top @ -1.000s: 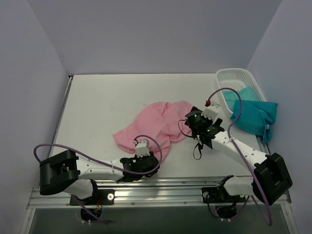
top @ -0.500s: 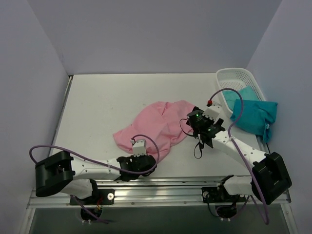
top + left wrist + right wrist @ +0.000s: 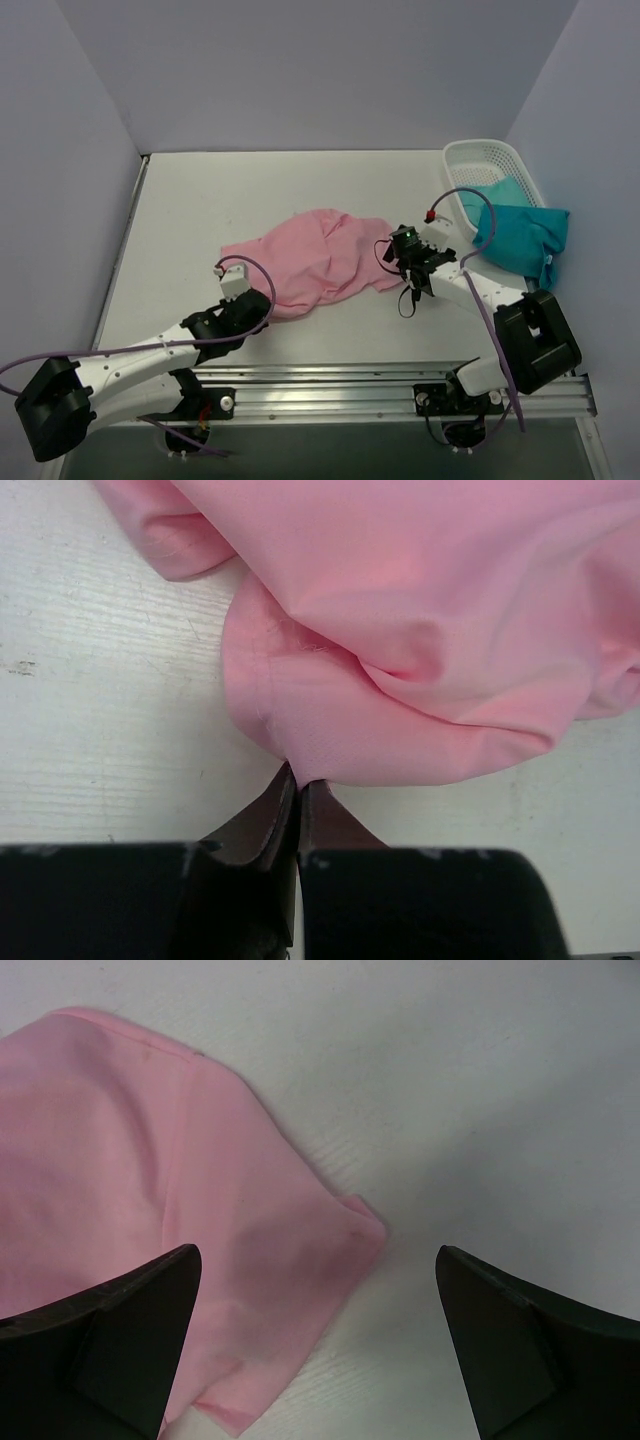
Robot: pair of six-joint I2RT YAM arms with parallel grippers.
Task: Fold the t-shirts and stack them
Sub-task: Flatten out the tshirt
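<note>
A light pink t-shirt (image 3: pixel 310 258) lies crumpled and stretched sideways in the middle of the white table (image 3: pixel 200 200). My left gripper (image 3: pixel 265 303) is at its near left edge. In the left wrist view the gripper (image 3: pixel 296 778) is shut on a fold of the pink t-shirt (image 3: pixel 420 610). My right gripper (image 3: pixel 398 258) hovers over the shirt's right end. It stands wide open (image 3: pixel 320 1300), with a corner of the pink t-shirt (image 3: pixel 150 1180) lying between its fingers (image 3: pixel 130 1330), which do not touch it. A teal t-shirt hangs over the basket's edge at the right.
A white lattice basket (image 3: pixel 485 160) stands at the back right against the wall, with teal cloth inside and draped over its near rim. Purple cables loop from both arms. A metal rail (image 3: pixel 330 385) runs along the table's near edge.
My left gripper has shut on the pink shirt's near edge and swung left, dragging the cloth out wider to the left. The right gripper stayed open and came down toward the shirt.
</note>
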